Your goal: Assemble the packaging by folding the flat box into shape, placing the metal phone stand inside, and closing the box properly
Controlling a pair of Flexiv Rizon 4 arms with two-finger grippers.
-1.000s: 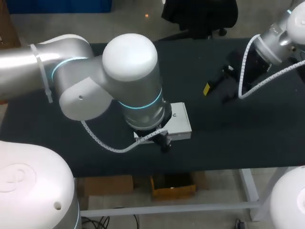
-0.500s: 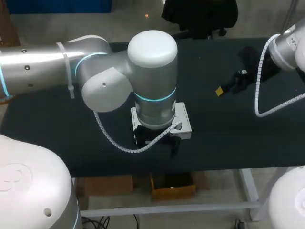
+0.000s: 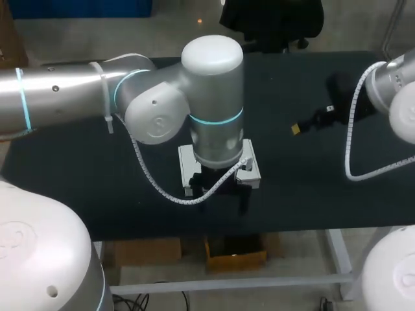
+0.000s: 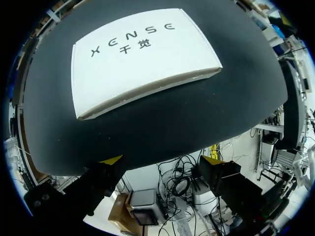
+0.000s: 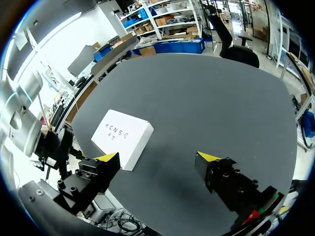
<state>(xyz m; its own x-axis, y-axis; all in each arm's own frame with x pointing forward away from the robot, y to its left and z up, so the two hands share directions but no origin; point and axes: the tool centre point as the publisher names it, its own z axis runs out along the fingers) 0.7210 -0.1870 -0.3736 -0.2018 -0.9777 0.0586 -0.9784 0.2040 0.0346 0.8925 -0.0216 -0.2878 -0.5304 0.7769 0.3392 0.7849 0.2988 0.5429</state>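
A white closed box (image 3: 251,168) with print on its lid lies flat near the table's front edge, mostly under my left arm's wrist. In the left wrist view the box (image 4: 142,54) lies ahead of my left gripper (image 4: 162,162), which is open, holds nothing and hangs at the table's front edge. My right gripper (image 3: 299,127) hovers over the right part of the table, well apart from the box. In its own view the right gripper (image 5: 157,158) is open and empty, with the box (image 5: 123,135) ahead beside one finger. No metal phone stand shows in any view.
The black table top (image 3: 97,175) spreads to both sides of the box. My left arm's big elbow (image 3: 211,97) covers the middle of the table in the head view. The front edge of the table (image 3: 292,228) runs just below the box.
My left arm has swung to the right, so its wrist now sits squarely over the box. My right gripper has drawn back toward the right side of the table.
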